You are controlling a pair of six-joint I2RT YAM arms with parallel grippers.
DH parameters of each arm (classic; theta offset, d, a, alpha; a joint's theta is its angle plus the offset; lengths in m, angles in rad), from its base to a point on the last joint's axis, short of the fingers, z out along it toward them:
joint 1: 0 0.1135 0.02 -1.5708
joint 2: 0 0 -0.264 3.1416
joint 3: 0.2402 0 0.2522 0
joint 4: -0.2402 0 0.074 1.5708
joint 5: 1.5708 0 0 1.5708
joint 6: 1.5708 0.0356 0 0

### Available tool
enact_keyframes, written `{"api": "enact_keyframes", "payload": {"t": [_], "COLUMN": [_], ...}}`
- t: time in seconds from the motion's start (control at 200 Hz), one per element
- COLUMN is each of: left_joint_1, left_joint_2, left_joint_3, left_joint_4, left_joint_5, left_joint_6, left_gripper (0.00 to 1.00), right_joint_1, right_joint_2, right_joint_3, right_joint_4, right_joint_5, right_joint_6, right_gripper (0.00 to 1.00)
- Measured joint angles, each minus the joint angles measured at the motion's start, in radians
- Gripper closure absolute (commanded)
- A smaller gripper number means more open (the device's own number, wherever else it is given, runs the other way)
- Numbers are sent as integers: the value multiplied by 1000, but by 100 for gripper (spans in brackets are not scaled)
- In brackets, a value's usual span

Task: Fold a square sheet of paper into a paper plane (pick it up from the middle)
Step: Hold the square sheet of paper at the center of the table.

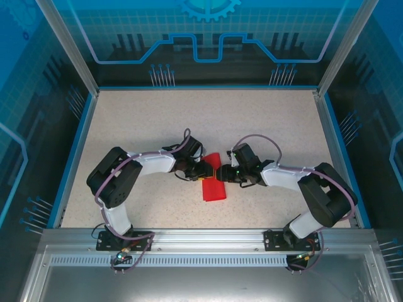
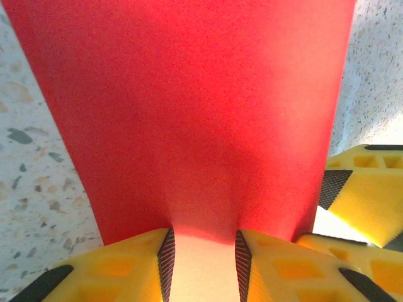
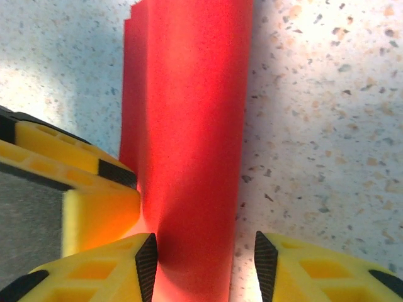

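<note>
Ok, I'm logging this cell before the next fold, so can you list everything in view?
sheet of paper: one, bright red, folded to a narrow band, flat at the table's centre
table: one, speckled beige, beneath everything
enclosure panels: several, blue-tinted, at the back and both sides
frame rail: one, silver metal, near edge, carrying the arm bases
cables: two, greyish purple, looped along the arms
left arm: one, black and white, reaching to the centre
right arm: one, black and white, reaching to the centre
left gripper: one, yellow fingers with black pads, jaws apart midway along the paper's length
right gripper: one, same colours, jaws apart astride the band
</note>
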Motion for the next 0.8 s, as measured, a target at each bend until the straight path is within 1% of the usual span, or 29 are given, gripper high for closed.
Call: {"api": "enact_keyframes", "payload": {"t": [0.11,0.31,0.505,0.8], "left_joint_1": [-2,-2,-3,-4], "left_joint_2": [0,0,-6,-46], "left_joint_3": [2,5,22,43], "left_joint_4": [0,-4,-31,-86], "left_joint_5": [7,8,6,-8], "left_joint_6": [0,0,3,12], "left_gripper": [65,62,60,60], "right_joint_1": [5,21,25,26], "right_joint_2": [7,25,29,29], "right_joint_3": [0,26,45,45], "right_joint_4": [-10,-52,-77,-97], "right_joint_5": [12,50,78,90], "right_joint_6": [-18,-70,-108,-135], "right_gripper": [58,61,61,61]}}
